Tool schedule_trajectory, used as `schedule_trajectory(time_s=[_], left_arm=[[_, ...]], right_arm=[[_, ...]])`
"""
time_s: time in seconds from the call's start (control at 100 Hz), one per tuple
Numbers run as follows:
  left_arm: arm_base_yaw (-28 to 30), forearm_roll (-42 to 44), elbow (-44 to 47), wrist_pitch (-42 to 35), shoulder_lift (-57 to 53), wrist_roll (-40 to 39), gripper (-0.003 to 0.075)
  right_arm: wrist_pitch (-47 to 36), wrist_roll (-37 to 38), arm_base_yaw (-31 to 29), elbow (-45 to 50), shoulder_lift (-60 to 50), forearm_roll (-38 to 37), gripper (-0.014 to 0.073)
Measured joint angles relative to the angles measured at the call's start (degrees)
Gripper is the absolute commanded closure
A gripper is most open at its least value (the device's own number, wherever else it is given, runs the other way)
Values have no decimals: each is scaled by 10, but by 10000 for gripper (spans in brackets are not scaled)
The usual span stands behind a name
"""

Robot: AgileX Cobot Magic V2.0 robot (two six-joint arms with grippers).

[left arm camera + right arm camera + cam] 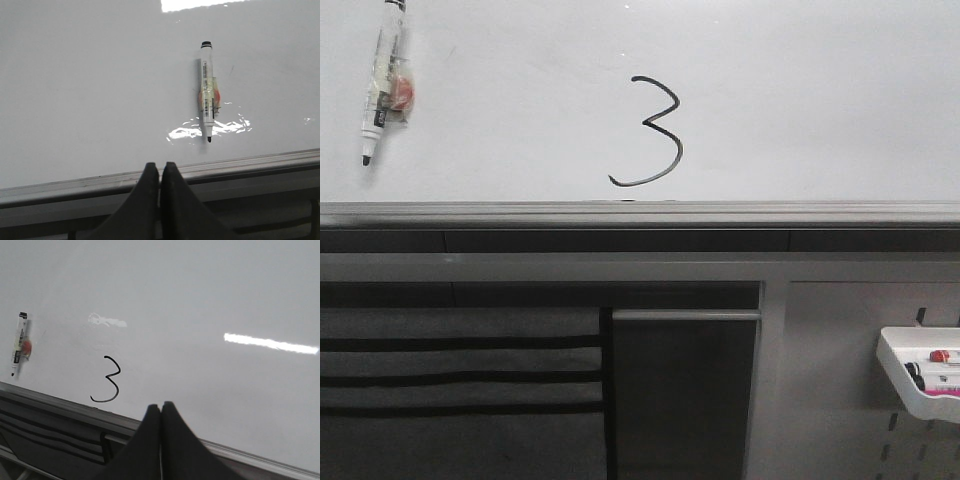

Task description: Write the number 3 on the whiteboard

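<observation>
A black number 3 (653, 132) with a long curling tail is drawn on the whiteboard (800, 90), just above its grey rail. The right wrist view also has the number 3 (107, 386) on the whiteboard (210, 305). A white marker (382, 85) with tape round its barrel lies uncapped on the board at the far left, tip toward the rail. My left gripper (160, 165) is shut and empty, over the rail, short of the marker (207, 92). My right gripper (161, 406) is shut and empty too, near the rail, to the right of the 3. Neither gripper shows in the front view.
The grey metal rail (640, 213) runs along the board's near edge. Below it are dark slatted panels (460, 380) and a grey pegboard (860, 400) holding a white tray (920, 375) with markers in it.
</observation>
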Motion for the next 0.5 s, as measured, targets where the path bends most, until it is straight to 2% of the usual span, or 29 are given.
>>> schedule_trajectory(time_s=[0.2, 0.5], left_arm=[[9, 147, 40, -25, -45, -165, 738], [12, 181, 40, -24, -45, -201, 738]], right_arm=[[0, 0, 0, 0, 0, 0, 668], [0, 0, 0, 0, 0, -1, 668]])
